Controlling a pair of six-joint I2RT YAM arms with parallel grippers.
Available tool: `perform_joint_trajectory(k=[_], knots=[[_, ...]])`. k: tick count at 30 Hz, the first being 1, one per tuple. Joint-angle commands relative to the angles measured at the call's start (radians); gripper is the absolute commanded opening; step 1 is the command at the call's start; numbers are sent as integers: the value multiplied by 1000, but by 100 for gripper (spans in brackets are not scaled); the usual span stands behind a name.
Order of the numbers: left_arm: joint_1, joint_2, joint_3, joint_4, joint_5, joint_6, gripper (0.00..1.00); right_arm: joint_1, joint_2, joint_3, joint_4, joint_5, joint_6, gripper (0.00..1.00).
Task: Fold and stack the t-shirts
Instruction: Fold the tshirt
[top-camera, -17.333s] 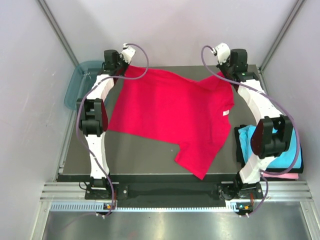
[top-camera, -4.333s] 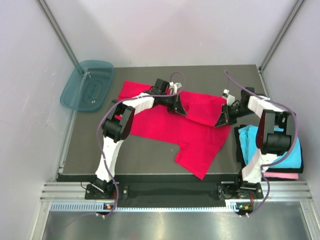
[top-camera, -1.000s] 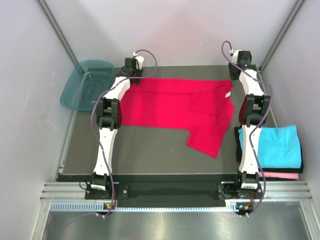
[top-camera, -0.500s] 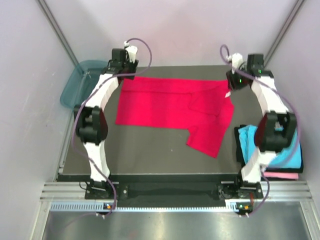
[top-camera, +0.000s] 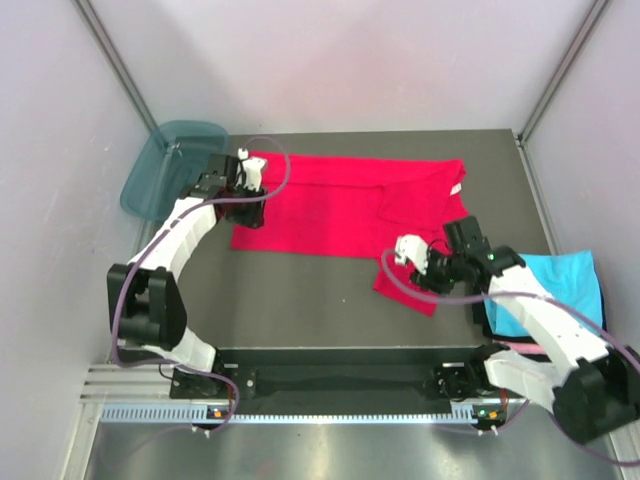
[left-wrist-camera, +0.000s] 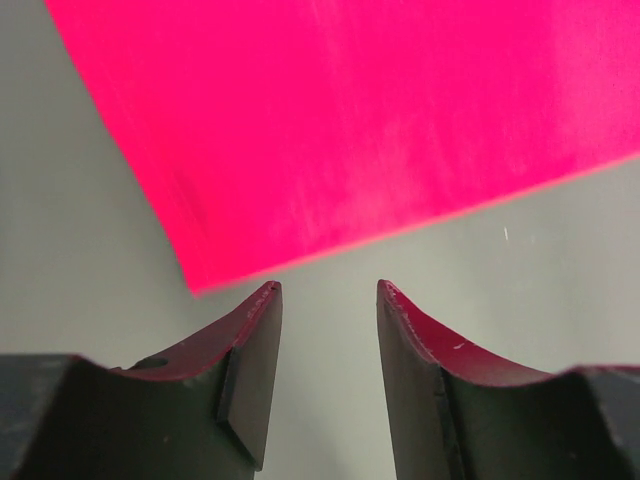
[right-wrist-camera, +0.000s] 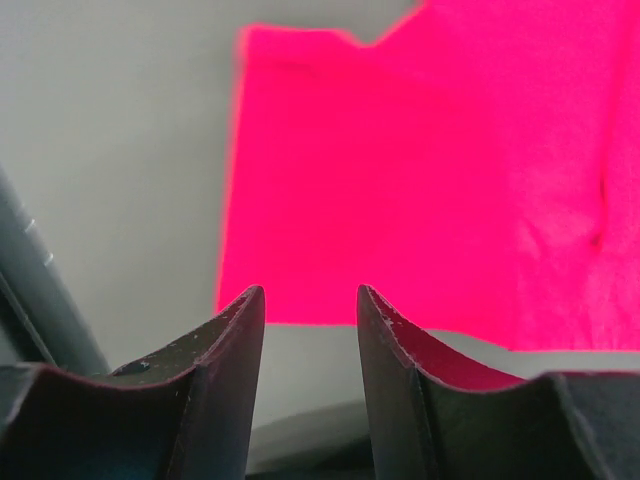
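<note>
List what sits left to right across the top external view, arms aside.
teal tub → red t-shirt → cyan t-shirt

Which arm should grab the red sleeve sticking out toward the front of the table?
Right. The right gripper, open, is right at the red t-shirt's sleeve; the left gripper sits far off at the shirt's opposite end.

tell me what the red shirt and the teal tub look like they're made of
Red t-shirt: soft matte knit cloth, probably cotton or a blend. It lies limp and flat, folds over itself and shows no shine.
Teal tub: rigid translucent plastic, smooth and slightly glossy. The surface behind shows faintly through its tinted wall.
</note>
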Motion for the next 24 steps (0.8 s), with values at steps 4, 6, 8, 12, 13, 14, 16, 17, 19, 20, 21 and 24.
perform_joint_trajectory(k=[4,6,8,12,13,14,16,17,19,20,21,24], knots=[[47,-166,-113,-3,27,-28,47,69,-161,-136,-39,94,-168,42],[63,-179,-150,-10,25,-29,47,69,-176,-156,-57,105,-223,42],[75,-185,-168,-33,30,-31,47,71,-176,-182,-62,116,-246,42],[92,-205,-203,-23,27,-46,47,71,-144,-200,-57,124,-272,42],[93,-211,-214,-18,22,-46,47,71,-138,-200,-57,117,-274,42],[95,-215,-217,-14,19,-47,47,71,-124,-199,-60,114,-275,42],[99,-215,-220,-7,7,-47,47,71,-110,-200,-59,105,-286,42],[102,-215,-220,-6,5,-46,47,71,-97,-200,-59,102,-289,41],[110,-212,-219,-6,2,-44,46,72,-86,-197,-56,93,-300,41],[113,-212,-219,-4,-1,-44,46,72,-72,-196,-56,88,-303,40],[118,-211,-219,-3,-4,-44,46,75,-66,-191,-57,79,-311,40],[130,-206,-220,-3,-4,-46,46,83,-21,-187,-64,71,-321,39]])
